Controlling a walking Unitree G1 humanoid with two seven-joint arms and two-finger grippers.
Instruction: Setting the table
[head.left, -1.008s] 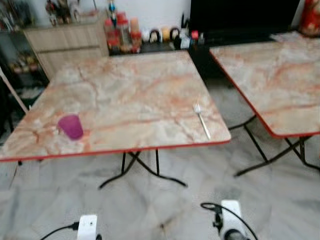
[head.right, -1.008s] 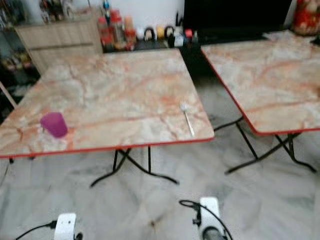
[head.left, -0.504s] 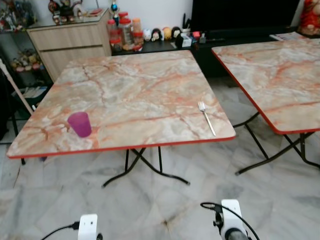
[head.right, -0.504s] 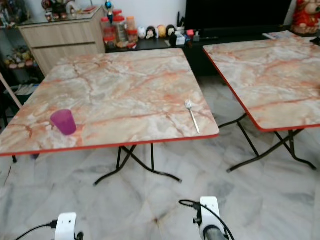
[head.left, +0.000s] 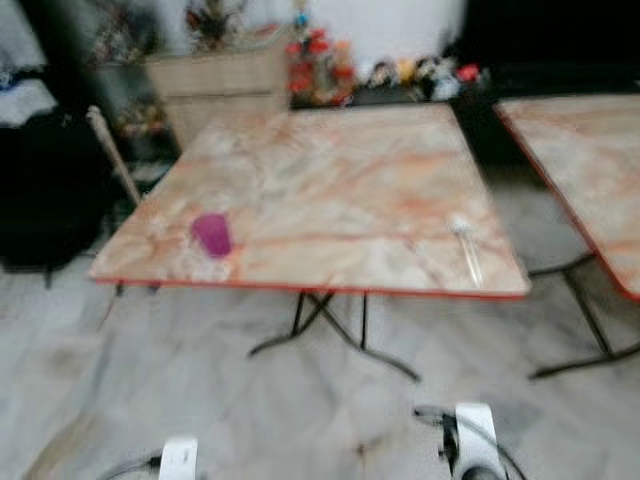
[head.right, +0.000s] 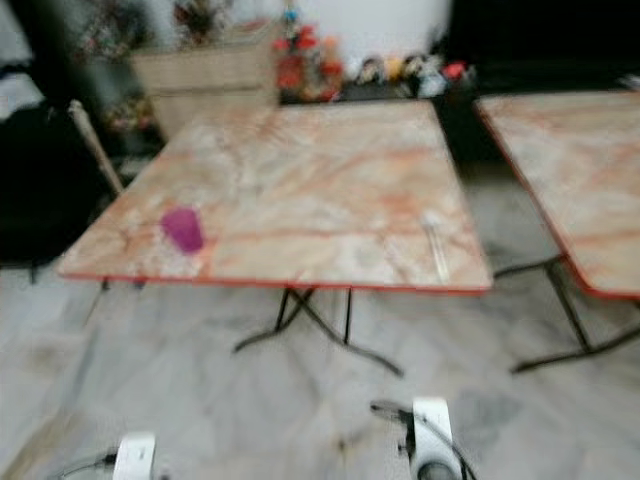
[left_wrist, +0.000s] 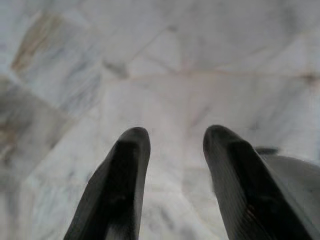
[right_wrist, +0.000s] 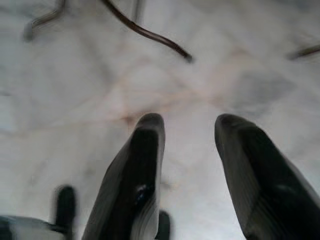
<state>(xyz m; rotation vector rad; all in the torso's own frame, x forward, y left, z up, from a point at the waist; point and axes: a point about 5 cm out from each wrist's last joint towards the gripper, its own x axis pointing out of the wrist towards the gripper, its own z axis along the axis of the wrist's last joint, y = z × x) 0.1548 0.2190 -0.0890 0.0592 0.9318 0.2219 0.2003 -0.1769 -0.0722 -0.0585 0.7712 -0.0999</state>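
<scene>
Item one — fork (head.left: 466, 250), count one. It lies on the tabletop (head.left: 340, 180) close to the right edge, toward the near right corner, long axis running from the near edge toward the far edge, tines at the far end as best I can tell through the blur. It is ahead of me and a little to my right, so my right claw (right_wrist: 187, 150) is the nearer one; I judge the reach should come in across the near edge, fingers closing across the handle.

Item two — purple cup (head.left: 211, 234), count one, upright near the left end of the near edge, well apart from the fork. My left claw (left_wrist: 172, 165) is nearer to it.

Item three — tabletops, count two; the second tabletop (head.left: 590, 160) stands to the right, bare where I can see it.

Both my claws hang low over the marble floor (head.left: 250, 410), fingers apart, holding nothing, well short of the near edge.
</scene>
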